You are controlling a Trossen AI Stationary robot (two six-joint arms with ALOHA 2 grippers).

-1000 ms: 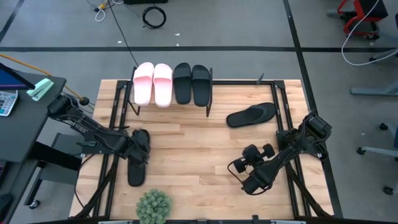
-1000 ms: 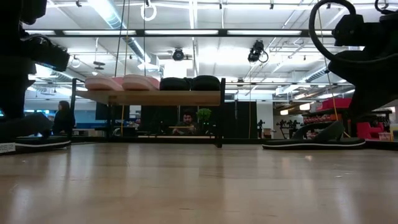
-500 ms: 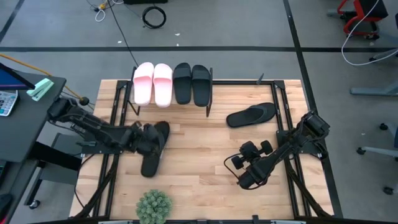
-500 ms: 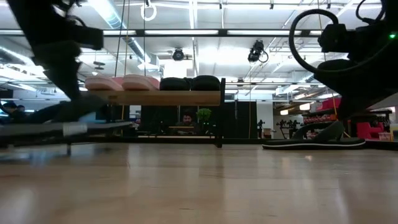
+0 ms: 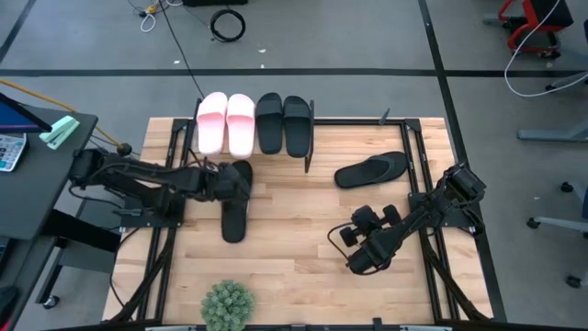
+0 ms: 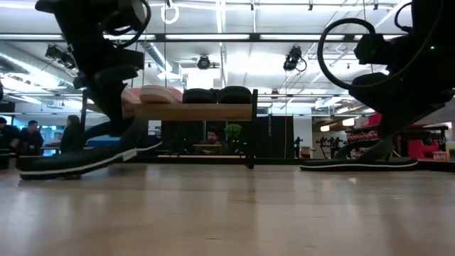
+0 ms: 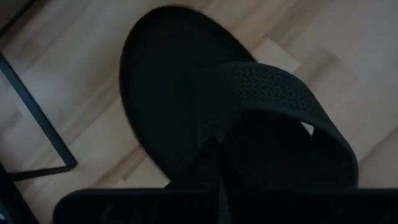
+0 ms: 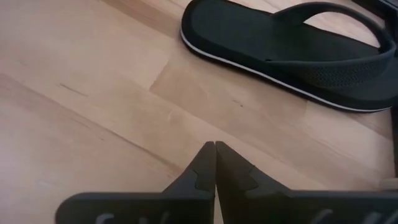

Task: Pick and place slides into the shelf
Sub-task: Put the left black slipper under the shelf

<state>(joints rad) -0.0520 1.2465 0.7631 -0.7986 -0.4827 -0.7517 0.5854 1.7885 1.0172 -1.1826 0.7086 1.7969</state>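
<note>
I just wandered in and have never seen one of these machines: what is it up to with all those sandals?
It is putting slides on a small shelf. Two pink slides and two black ones already sit on top. The left tool holds a thin black slide just in front of the shelf. The right tool, shut and empty, hovers near the last slide.

Two pink slides (image 5: pixel 226 122) and two black slides (image 5: pixel 283 122) sit side by side atop the shelf (image 5: pixel 308 156) at the far edge. A thin black slide (image 5: pixel 370 171) lies right; another (image 5: pixel 235 204), tilted, near the shelf's left.
</note>
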